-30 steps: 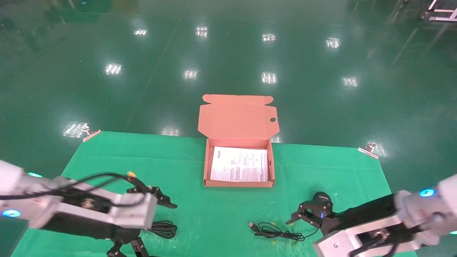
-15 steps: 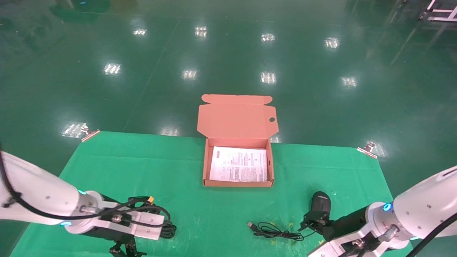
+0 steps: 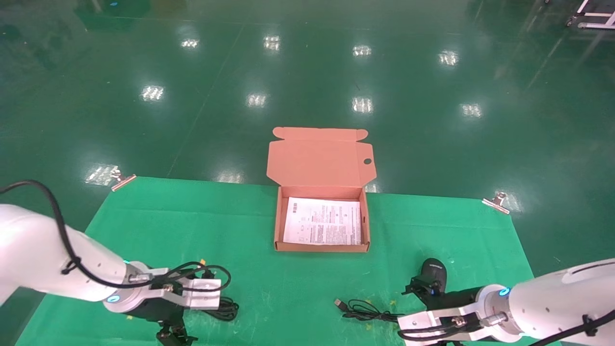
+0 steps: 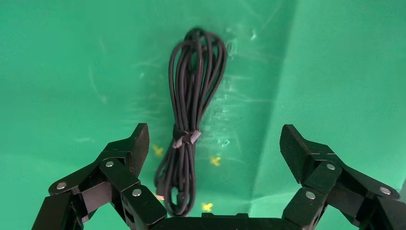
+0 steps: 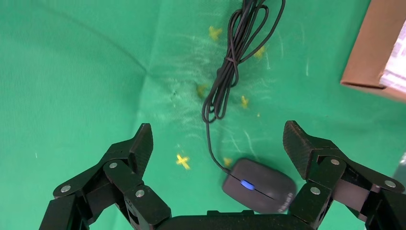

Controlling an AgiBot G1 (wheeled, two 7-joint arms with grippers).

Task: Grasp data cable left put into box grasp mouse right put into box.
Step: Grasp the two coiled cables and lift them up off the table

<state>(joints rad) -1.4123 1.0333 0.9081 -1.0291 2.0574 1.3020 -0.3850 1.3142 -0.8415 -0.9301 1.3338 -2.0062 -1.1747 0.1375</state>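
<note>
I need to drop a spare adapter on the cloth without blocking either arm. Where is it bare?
Bare: the cloth left of the box, and the right strip from box to far clip. Crowded: the near edge, with the left gripper open over the data cable and the right gripper open over the mouse.

A glossy dark green floor (image 3: 307, 72) fills the room beyond the table, with rows of white ceiling lights mirrored in it. A green cloth (image 3: 192, 221) covers the table, scuffed pale near the front edge and dotted with small yellow marks (image 5: 182, 161). Metal clips (image 3: 122, 179) pin the cloth at both far corners. A white frame (image 3: 593, 14) stands at the far right
</note>
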